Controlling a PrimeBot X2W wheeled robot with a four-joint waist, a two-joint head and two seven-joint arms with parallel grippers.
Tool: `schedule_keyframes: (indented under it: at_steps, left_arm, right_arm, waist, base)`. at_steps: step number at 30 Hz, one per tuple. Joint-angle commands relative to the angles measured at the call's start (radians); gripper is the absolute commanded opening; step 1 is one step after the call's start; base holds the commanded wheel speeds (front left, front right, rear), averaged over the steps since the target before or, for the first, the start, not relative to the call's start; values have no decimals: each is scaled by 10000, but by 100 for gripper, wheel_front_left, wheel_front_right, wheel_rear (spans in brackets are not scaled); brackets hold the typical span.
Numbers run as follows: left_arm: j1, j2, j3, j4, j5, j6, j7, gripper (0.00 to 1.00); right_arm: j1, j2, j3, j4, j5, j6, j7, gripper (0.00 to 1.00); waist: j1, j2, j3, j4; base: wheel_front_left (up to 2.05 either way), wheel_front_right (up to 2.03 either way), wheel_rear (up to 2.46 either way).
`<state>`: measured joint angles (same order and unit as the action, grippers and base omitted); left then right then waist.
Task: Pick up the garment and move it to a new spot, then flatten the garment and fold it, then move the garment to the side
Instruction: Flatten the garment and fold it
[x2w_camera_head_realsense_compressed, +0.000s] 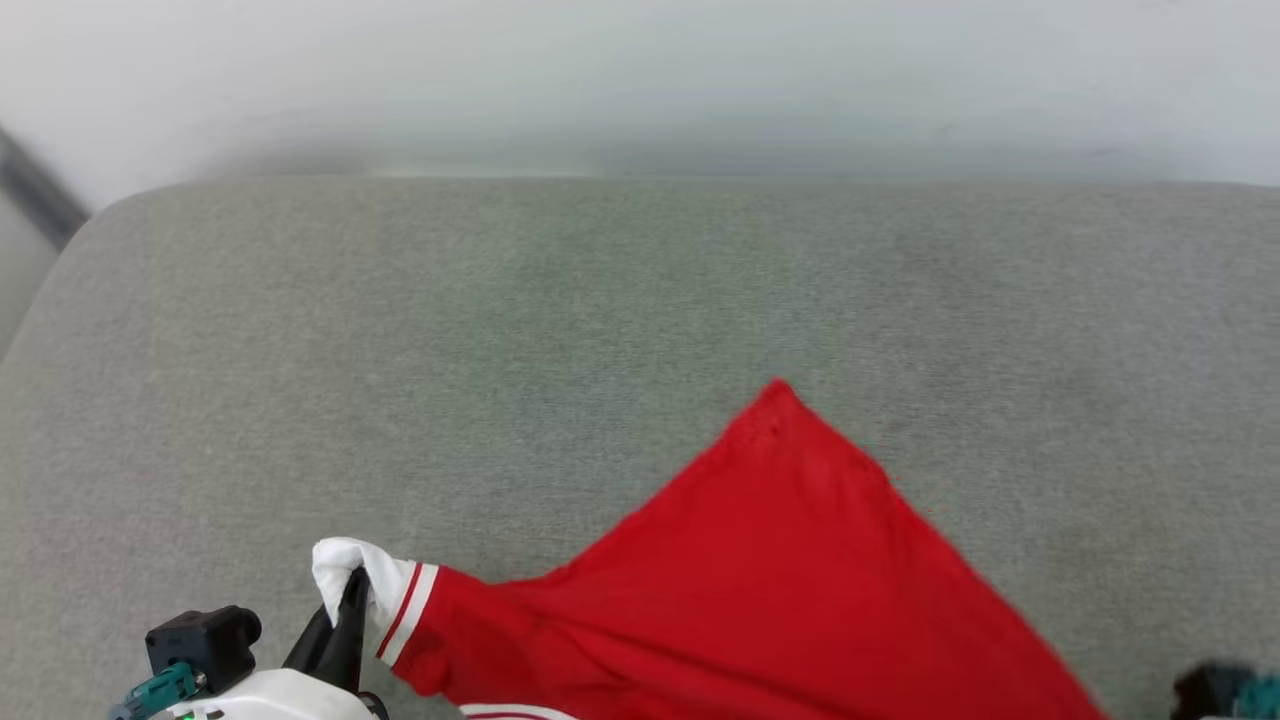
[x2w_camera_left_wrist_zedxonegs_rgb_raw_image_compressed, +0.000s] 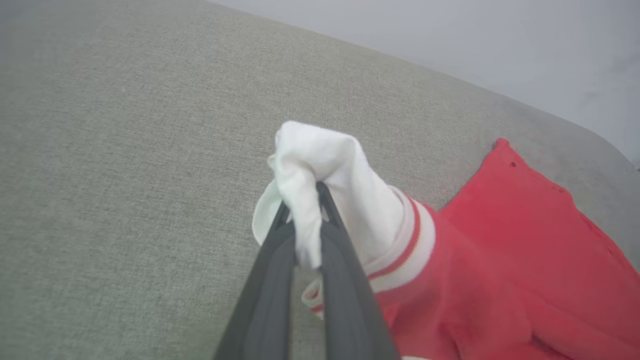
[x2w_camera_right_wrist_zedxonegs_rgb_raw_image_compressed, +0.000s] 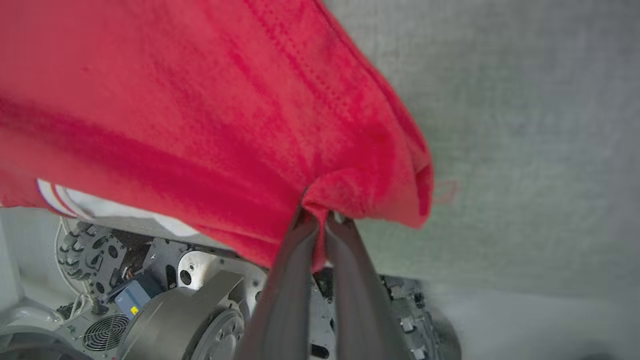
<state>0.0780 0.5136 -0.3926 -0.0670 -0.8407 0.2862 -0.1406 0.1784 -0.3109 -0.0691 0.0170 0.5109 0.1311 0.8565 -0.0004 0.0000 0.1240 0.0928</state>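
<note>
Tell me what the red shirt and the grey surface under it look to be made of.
The garment: soft knit cloth, probably cotton or polyester jersey, matte; it drapes and bunches, and a stitched hem shows. The surface: grey woven upholstery, matte, with a fine heathered weave and a rounded, likely padded edge.

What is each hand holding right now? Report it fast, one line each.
Left hand: closed on the white sleeve of the garment.
Right hand: closed on a red edge of the garment.
</note>
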Motion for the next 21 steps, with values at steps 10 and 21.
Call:
schedule_keyframes:
  at_steps: [10, 21]
  left_arm:
    - [99, 199, -45, -290, -6, 183, 301, 0]
    - [-375, 88, -256, -666, 166, 261, 466, 0]
  right_arm:
    - [1763, 2486, -1293, -1806, -279, -5, -1894, 100]
    - [-1804, 1877, -1194, -974, -929, -7, -5286, 100]
  waist:
    - [4, 0, -6, -593]
    - [4, 0, 274, -299]
  base:
    - [0, 0, 0]
    - [0, 0, 0]
